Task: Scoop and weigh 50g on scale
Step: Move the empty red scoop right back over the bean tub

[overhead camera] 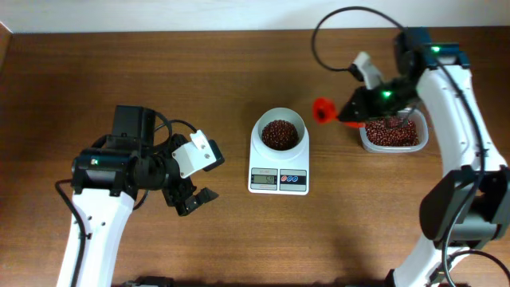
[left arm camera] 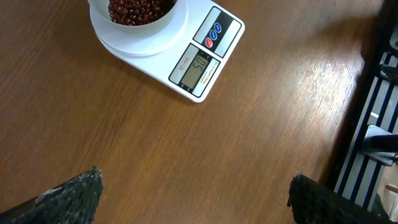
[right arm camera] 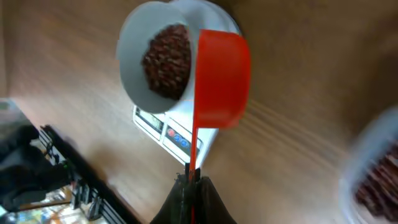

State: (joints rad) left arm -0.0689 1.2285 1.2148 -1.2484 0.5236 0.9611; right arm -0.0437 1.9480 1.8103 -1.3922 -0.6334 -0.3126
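Right gripper (right arm camera: 193,182): jaws closed tight on the thin handle of the red scoop (right arm camera: 221,74). Scoop is smooth moulded plastic with a deep round cup, turned on its side in the wrist view. Cannot tell whether it carries anything.

From overhead the scoop hangs in the air between the clear tub (overhead camera: 392,137) and the scale (overhead camera: 279,174), just right of the bowl (overhead camera: 279,132) and not over it.

Scale sits mid-table: white, glossy, rectangular, with a grey display (left arm camera: 198,66) beside red and blue buttons. Digits too small to read for certain. The round white bowl on it holds a mound of small, dark red-brown beans (overhead camera: 280,134). The tub holds more of the same.

Left gripper (overhead camera: 195,199): jaws spread wide, nothing held, over bare wood-grain table (overhead camera: 159,80), well left of the scale.

Judgement: dosing step, well along. The next move calls for checking the display first, then tipping in small amounts or stopping.
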